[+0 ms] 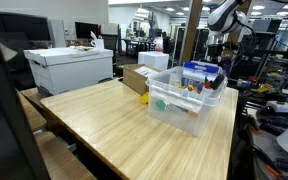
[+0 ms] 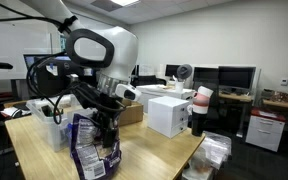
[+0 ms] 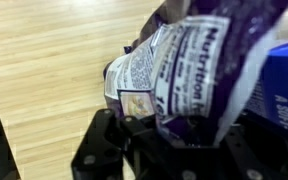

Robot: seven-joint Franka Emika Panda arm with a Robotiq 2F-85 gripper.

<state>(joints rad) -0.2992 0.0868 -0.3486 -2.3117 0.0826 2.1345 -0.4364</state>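
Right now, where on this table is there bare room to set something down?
The near half of the wooden table is bare, from its front edge to the clear bin and cardboard box. Crowded beside the bin, where the hand holds a purple snack bag.

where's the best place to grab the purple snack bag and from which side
Pinch the purple bag near its top edge, coming from above, as the gripper does now, shut on it. It is a soft, crinkled pouch hanging below the jaws; flattened film fits between the fingers, while its fuller body likely would not.
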